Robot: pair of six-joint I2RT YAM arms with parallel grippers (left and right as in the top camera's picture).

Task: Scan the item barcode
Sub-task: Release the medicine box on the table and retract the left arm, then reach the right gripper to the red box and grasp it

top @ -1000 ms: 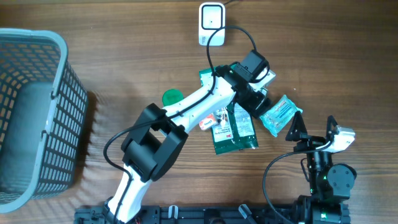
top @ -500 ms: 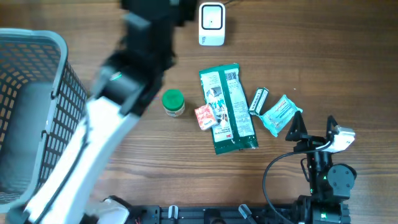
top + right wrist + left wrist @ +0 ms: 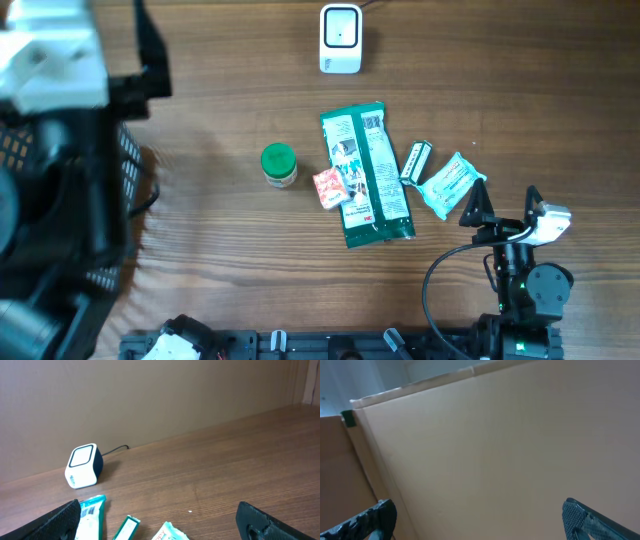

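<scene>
Right gripper [image 3: 160, 527]: near right edge of worktop [image 3: 200, 250], wide open, empty.
Left gripper [image 3: 480, 522]: high above left edge, wide open, empty.
Green pouch [image 3: 365, 175]: flat, middle, red sachet [image 3: 328, 187] touching it.
Barcode scanner [image 3: 340, 38]: far edge.
Risk: a grasp may drag the sachet along, or the barcode may end up facing away from the scanner.

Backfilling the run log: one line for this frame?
left tool: open, empty | right tool: open, empty | green bag: lying flat, ungrasped | scanner: no item presented
</scene>
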